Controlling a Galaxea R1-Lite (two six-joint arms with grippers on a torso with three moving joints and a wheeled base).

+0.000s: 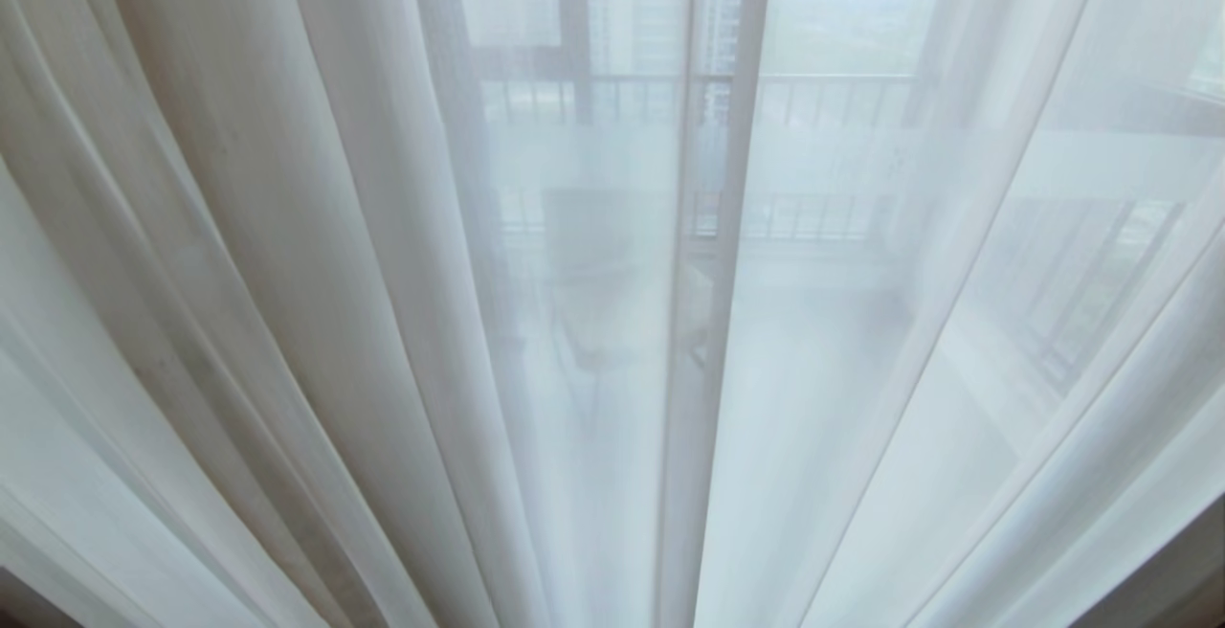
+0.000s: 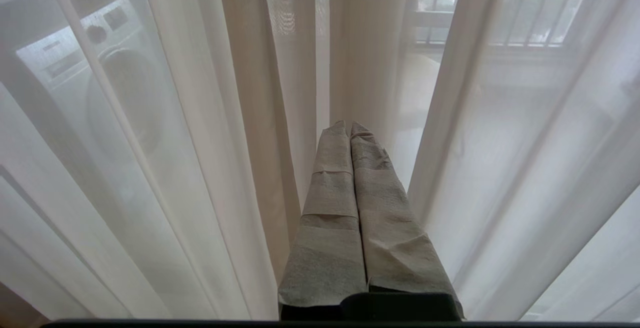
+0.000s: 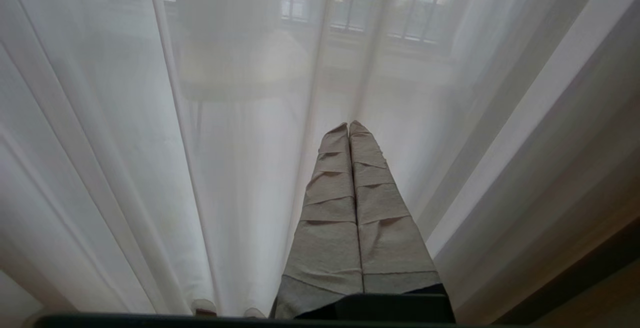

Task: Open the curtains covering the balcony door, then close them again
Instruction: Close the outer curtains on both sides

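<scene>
White sheer curtains (image 1: 612,322) hang drawn across the balcony door (image 1: 574,82).

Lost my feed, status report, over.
Left pincer shut, empty. Right pincer shut, empty. Sheer curtains drawn across balcony door. Nothing blocking.

The left gripper (image 2: 349,127) has its two tape-wrapped fingers (image 2: 330,188) pressed flat together along their whole length, holding nothing. The right gripper (image 3: 348,127) matches it: wrapped fingers (image 3: 377,208) closed tip to tip, nothing between them. Neither arm shows in the head view.
</scene>
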